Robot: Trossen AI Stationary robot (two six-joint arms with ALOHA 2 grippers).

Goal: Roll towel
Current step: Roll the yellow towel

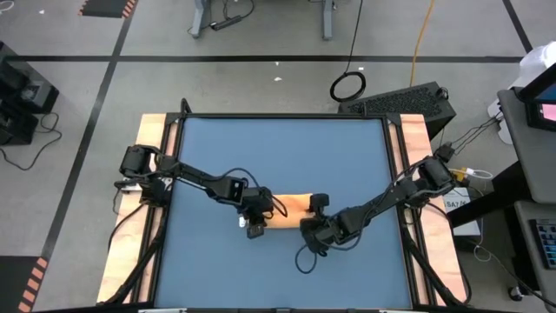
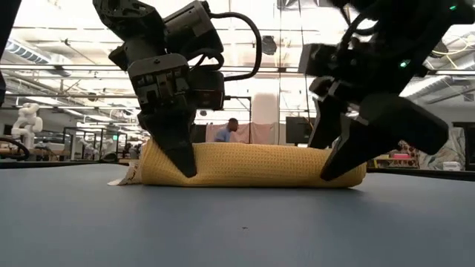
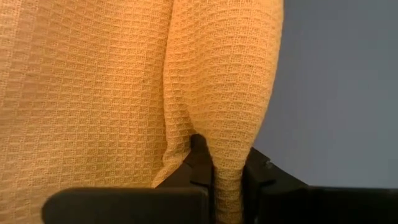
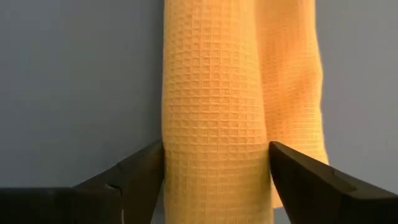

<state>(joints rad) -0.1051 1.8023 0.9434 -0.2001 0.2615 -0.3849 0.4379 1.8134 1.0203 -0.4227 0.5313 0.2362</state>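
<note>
Two grippers at one rolled towel (image 2: 252, 165), lying at mid-table on blue table surface (image 1: 278, 148). Left gripper (image 3: 227, 186) clenched on a fold of cloth at roll's left end, near small white tag (image 2: 125, 178). Right gripper (image 4: 214, 180) at right end, fingers (image 4: 140, 171) spread wide, astride roll, touching its sides without a visible squeeze. Person (image 2: 226, 132) far behind table.
</note>
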